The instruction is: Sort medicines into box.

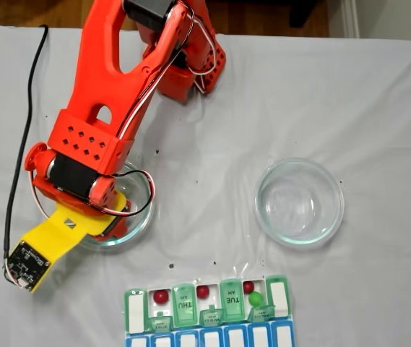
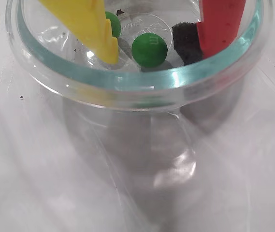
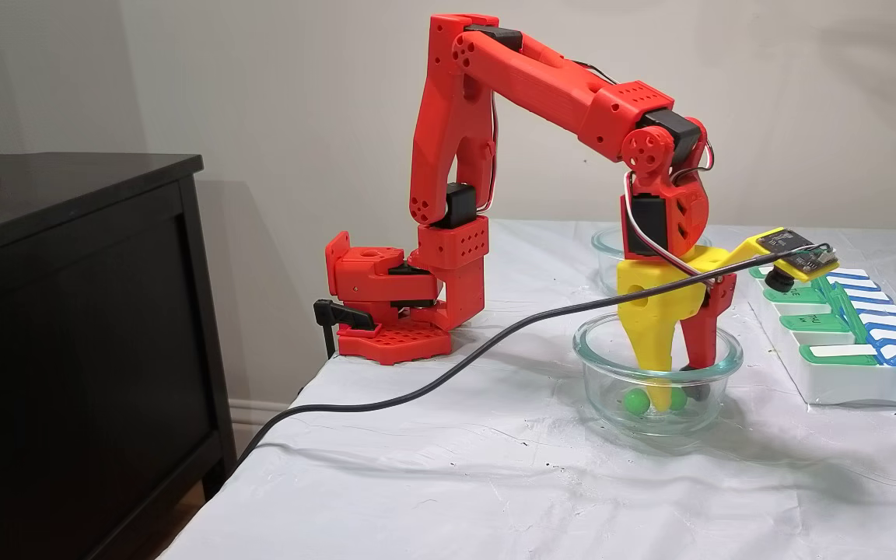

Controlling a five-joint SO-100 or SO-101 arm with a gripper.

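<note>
White cloth covers the table (image 3: 448, 482), with a dark cabinet (image 3: 75, 327) beside it against a plain wall. Nearest in the wrist view is the glass dish (image 2: 142, 84), and inside it the claw (image 2: 156, 46) stands open — yellow finger on the left, red finger with its black pad on the right — straddling a green pill (image 2: 149, 49) without yet touching it. A second green pill (image 2: 112, 23) sits partly behind the yellow finger. The fingers reach down to the dish floor, likely so they can close on the ball between them.

Farther off in a fixed view, the pill box (image 1: 209, 307) lies at the table edge with several green lids raised; three red pills (image 1: 161, 296) and one green already rest in its open cells. Beyond it sits another glass dish (image 1: 299, 202).
</note>
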